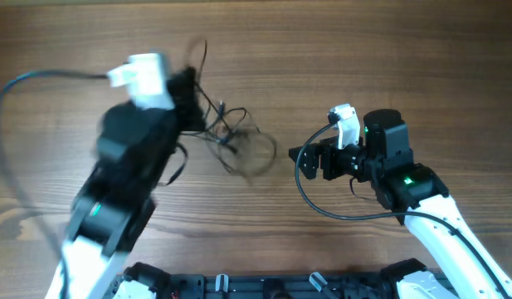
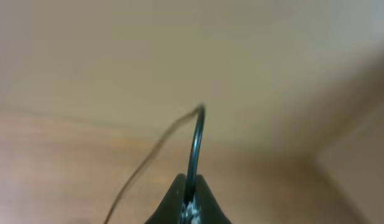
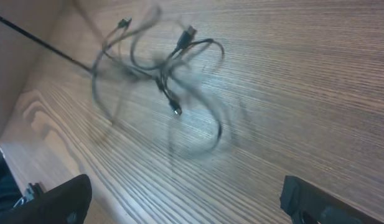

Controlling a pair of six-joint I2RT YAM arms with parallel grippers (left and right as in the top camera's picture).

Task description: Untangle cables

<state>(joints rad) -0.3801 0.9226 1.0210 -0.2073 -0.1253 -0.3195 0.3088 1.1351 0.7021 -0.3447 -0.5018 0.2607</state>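
Cables [image 1: 231, 137]: thin black wires in a loose tangle hanging from the left gripper above the wooden table [image 1: 363, 50], left of centre, between the two arms. Loops overlap and cross in the middle of the bunch; part of it is blurred. From the right wrist view the cables [image 3: 167, 81] spread as several wide loops, with a small plug [image 3: 188, 30] at the far end and another dark end near the middle. The strands look raised off the wood, but I can't tell how far.

Left gripper [image 1: 185, 95] is at the upper left edge of the tangle, blurred. In its wrist view the fingers are pressed together at the bottom of the frame [image 2: 188, 202], pinching one strand of the cables [image 2: 196, 143], which arches up from the tips; a thinner strand trails down to the left.

Right gripper [image 1: 309, 162] sits right of the tangle, near but not touching it, pointing toward it. Its fingers are spread wide [image 3: 192, 205] with nothing between them, well above the table.
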